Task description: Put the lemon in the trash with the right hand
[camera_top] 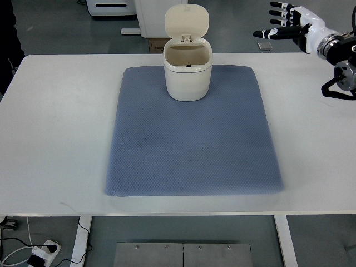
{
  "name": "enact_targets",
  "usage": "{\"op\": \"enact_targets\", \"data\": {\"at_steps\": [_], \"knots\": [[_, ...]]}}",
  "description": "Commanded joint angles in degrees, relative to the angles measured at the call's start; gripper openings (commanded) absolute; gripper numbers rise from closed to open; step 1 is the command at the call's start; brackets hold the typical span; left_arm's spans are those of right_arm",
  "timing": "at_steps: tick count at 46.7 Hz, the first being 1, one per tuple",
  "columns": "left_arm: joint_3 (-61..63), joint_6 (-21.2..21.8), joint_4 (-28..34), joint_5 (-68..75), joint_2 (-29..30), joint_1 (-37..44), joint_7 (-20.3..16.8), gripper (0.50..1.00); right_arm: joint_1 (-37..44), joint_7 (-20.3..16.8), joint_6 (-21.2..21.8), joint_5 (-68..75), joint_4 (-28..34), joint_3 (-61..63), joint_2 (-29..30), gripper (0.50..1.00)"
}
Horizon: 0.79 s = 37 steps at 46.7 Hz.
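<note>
Top view here, and honestly no lemon anywhere that I can spot; not on the mat, not on the table, not in the hand; if it's inside the bin, the angle doesn't let me see down that far, so can't say. The bin [187, 69] is a cream one with its flip lid standing open, sitting at the far middle edge of the blue mat [192, 133]; the mat lies on the white table [55, 139]. The right hand [283, 25] is up at the far right corner, fingers spread wide and pointing left, holding nothing; so the bin lies to its left and a bit nearer the robot, well apart. Left arm isn't in the shot, so the right one's the only candidate anyway. Count: one bin, one mat, one table, one hand, zero lemons visible.
</note>
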Motion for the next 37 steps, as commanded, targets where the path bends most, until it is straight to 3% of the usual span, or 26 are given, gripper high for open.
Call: {"op": "enact_targets", "data": {"at_steps": [1, 25, 37], "knots": [[0.00, 0.00, 0.00, -0.03, 0.00, -0.03, 0.01, 1.000, -2.22, 1.47, -1.47, 1.10, 0.14, 3.87, 0.16, 0.916], [0.00, 0.00, 0.00, -0.03, 0.00, -0.03, 0.01, 1.000, -13.04, 18.08, -4.72, 14.19, 2.33, 6.42, -1.77, 0.949], [0.00, 0.00, 0.00, -0.03, 0.00, -0.03, 0.01, 1.000, -17.70, 23.01, -5.78, 16.75, 6.46, 8.71, -1.68, 0.985]]}}
